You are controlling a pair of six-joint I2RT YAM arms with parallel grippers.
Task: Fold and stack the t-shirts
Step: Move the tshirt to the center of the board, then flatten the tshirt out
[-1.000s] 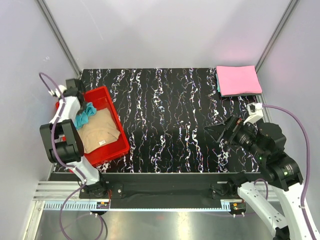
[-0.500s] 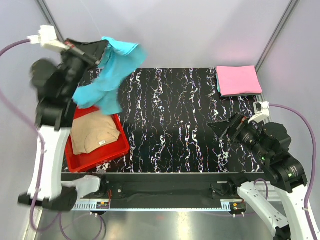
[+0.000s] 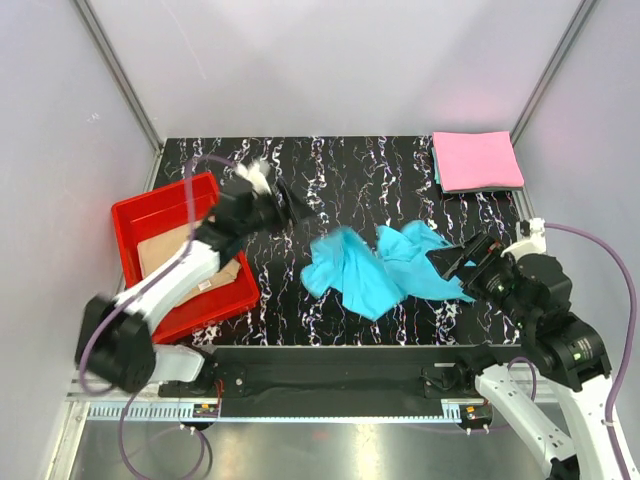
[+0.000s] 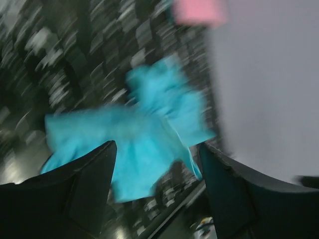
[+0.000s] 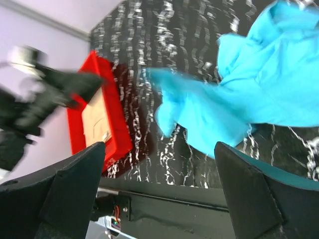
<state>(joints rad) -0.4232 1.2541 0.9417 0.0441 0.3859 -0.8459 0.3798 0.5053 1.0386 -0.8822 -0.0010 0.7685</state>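
One turquoise t-shirt [image 3: 375,270] is found crumpled mid-table, unheld; left gripper [image 4: 157,154] and right gripper [image 5: 159,149] are noted spread, empty. Bunched layers may be pinched together, spoiling the fold.

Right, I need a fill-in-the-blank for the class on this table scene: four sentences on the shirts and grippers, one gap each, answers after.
1. The tan shirt lies inside the red ___.
2. The folded shirt at the far right corner of the table is ___.
3. The turquoise shirt lies crumpled on the table, held by ___ gripper.
4. The left gripper and the right gripper both stand ___.

Answers: tray; pink; neither; open.
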